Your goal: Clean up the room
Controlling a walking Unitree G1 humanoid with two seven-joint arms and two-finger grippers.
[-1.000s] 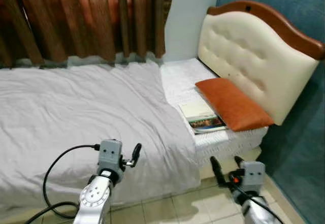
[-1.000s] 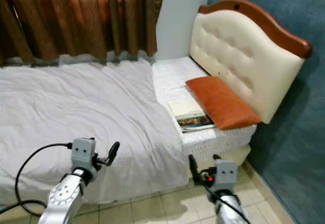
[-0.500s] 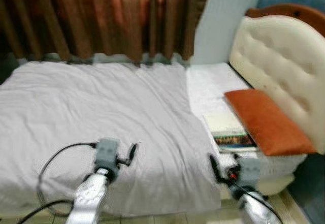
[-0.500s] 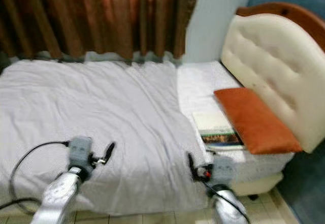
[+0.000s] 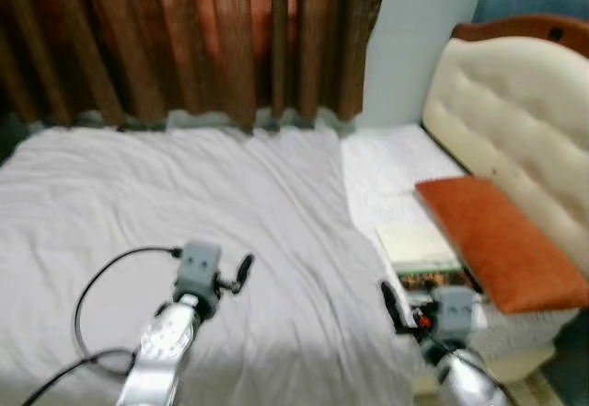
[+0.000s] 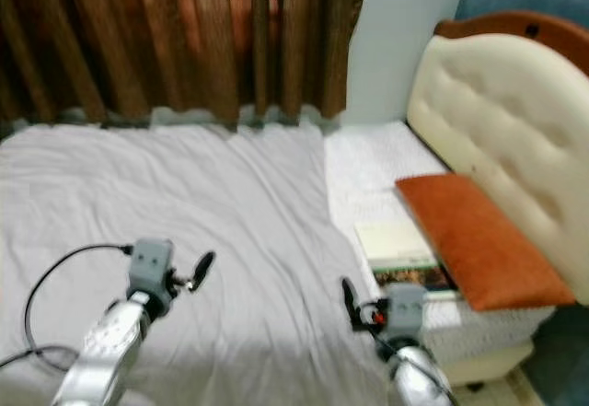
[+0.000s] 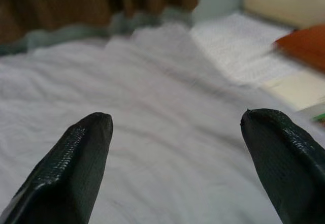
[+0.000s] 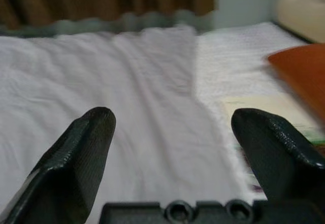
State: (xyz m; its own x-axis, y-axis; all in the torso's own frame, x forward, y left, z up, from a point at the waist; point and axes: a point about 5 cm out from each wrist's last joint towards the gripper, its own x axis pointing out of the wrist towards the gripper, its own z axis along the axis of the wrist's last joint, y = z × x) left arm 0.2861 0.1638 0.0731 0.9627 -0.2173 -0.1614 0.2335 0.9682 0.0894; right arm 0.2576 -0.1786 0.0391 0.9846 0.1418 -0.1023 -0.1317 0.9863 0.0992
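Bedding, here a wrinkled pale grey sheet spread over the wide mattress, lies in front of the robot and reaches to a line near the head end, where a bare strip of white quilted mattress shows beside the cream tufted headboard with brown wooden rim. On that strip rest a rectangular rust-orange pillow against the headboard and, touching its near edge, a flat book with pale cover. Brown pleated curtains hang behind the bed.

Left gripper: held well above the sheet, fingers spread wide with nothing between them. Right gripper: held near the boundary between sheet and bare mattress, close to the book, fingers likewise parted and empty.

Judged step: approach and selection of a first item. The views are slightly blurred, which suggests the body is unsettled; a grasp is best begun once the frame is steady. The book appears the nearest loose item for the right gripper. A thin flat object calls for entry from an exposed edge, away from the pillow. Sheet fabric should be pinched at a raised fold.
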